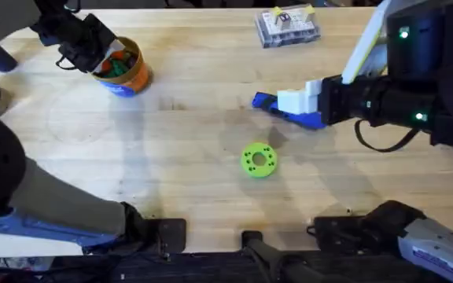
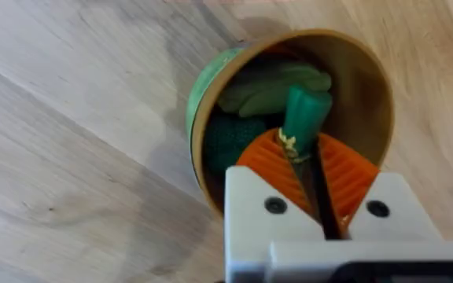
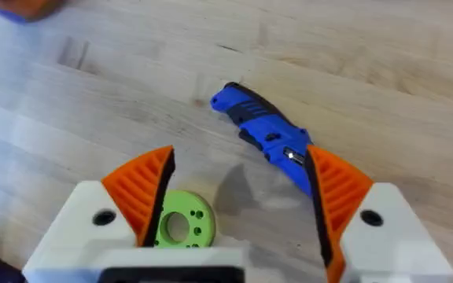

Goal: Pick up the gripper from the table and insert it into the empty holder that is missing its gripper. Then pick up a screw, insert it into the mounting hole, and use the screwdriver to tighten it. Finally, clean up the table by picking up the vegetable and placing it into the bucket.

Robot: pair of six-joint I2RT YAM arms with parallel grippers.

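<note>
Two claws: my left claw (image 2: 318,185) pinches the vegetable (image 2: 303,118) inside the bucket (image 2: 368,86); my right claw (image 3: 238,196) gapes empty, well apart from the bucket.
Risk: releasing askew could tip the bucket.

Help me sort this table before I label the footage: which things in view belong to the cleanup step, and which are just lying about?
In the job: the vegetable, pinched by the left gripper over the bucket.

Lying about: blue screwdriver, green disc, clear parts box, under the open right gripper.
</note>
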